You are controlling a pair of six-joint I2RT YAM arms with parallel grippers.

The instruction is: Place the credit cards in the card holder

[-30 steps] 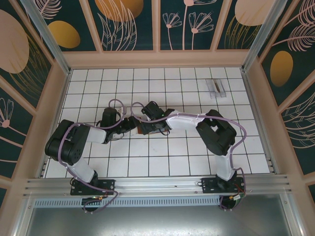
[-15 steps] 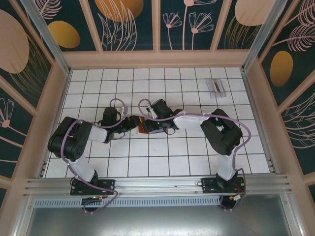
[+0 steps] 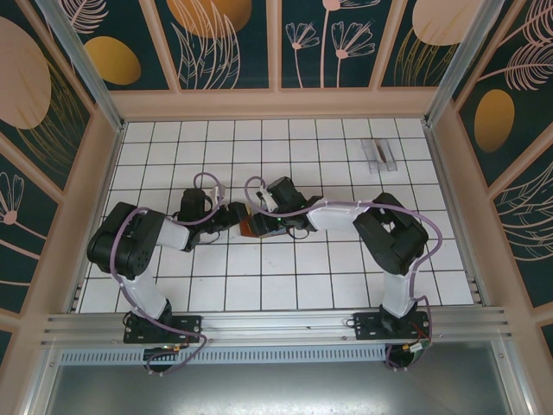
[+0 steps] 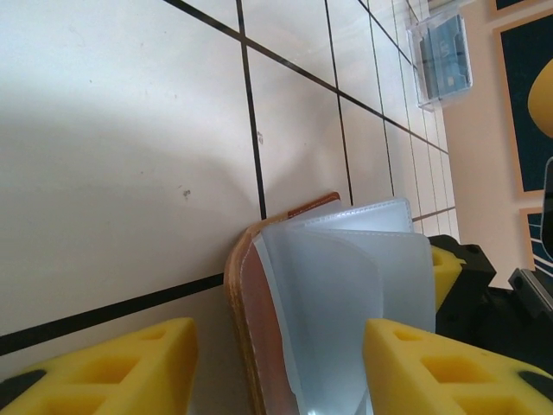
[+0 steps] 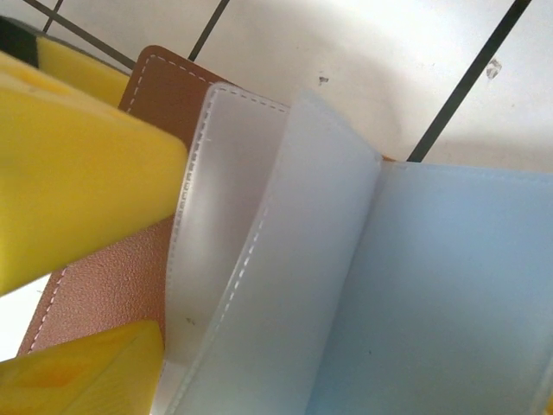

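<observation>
At the middle of the tiled table (image 3: 328, 285), the card holder (image 4: 337, 285) lies open with its clear sleeves fanned up. The left gripper (image 4: 281, 346) straddles it with jaws half spread; whether they press it I cannot tell. Opposite, the right gripper (image 5: 112, 259) hovers open over the leather cover. The credit cards (image 3: 380, 154) sit well apart at the far right, nearer the right arm.

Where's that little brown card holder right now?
In the top view the card holder lies near the middle of the table, between the left gripper and the right gripper.
</observation>
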